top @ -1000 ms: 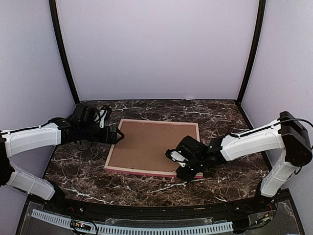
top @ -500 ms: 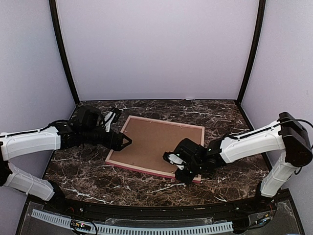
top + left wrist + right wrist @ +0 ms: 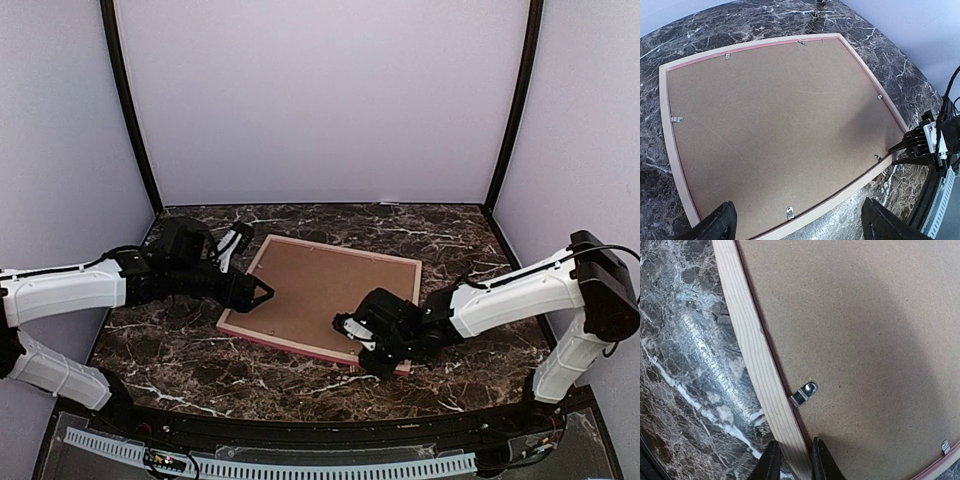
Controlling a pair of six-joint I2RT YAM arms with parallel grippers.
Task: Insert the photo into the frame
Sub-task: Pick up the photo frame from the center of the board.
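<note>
Dark marble worktop (image 3: 160,350) w/ white veins, pale lilac walls on 3 sides, 2 black poles in the far corners.

Left: left arm reaches in from the left side. Left pincer (image 3: 258,293) is spread wide, holding nothing, its 2 fingers (image 3: 720,224) well apart at the frame's left end. They don't touch the wood.

Centre: frame (image 3: 340,250) lies flat, face down, mid-worktop, skewed vs the worktop edges, w/ its left end swung farther back. Thin moulding, pink on the outer edge, pale bare wood on the back. Brown backing panel (image 3: 325,295) fills it, w/ small metal clips (image 3: 805,392) round the inside edge; wrist views show approx 7 of them.

Right: right arm comes in low from the right side. Right pincer (image 3: 792,460) is narrow, clamped on the frame's moulding near the near-right corner, 1 finger on the outside over the marble, 1 on the inside over the backing, just beside a clip.
</note>
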